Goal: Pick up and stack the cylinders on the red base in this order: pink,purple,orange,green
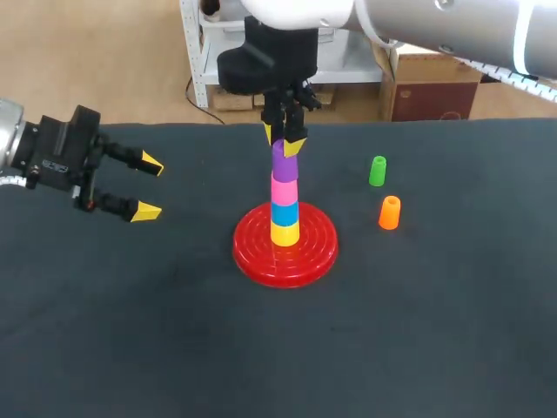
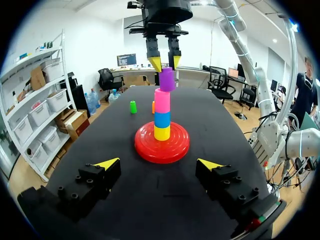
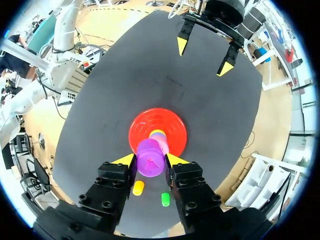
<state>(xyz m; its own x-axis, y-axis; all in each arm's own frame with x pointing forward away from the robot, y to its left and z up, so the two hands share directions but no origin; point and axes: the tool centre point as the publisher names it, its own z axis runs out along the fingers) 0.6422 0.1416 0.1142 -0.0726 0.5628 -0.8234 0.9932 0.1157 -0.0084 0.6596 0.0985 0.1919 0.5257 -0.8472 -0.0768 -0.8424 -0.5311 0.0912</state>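
Red base (image 1: 252, 258) is sitting directly under the right gripper (image 1: 282, 139), which is clamping the tilted purple cylinder (image 1: 284, 164) atop the pink cylinder (image 1: 284, 192), blue cylinder (image 1: 284, 213) and yellow cylinder (image 1: 285, 232); orange cylinder (image 1: 389, 212) and green cylinder (image 1: 377, 171) are standing nearby, left gripper (image 1: 150, 187) is hanging well apart, fingers spread

The base (image 1: 309, 254) sits at the middle of the table (image 1: 435, 348), with three cylinders (image 1: 285, 213) stacked at its centre and the top cylinder (image 1: 283, 165) on them, gripped from both sides by the right gripper (image 1: 284, 141), which hangs over it from the far side. Right of the base and apart from it, the far loose cylinder (image 1: 377, 171) stands on the table just behind the near loose cylinder (image 1: 390, 212). The left gripper (image 1: 150, 187) hangs well left of the base, fingers spread, pointing right toward it.
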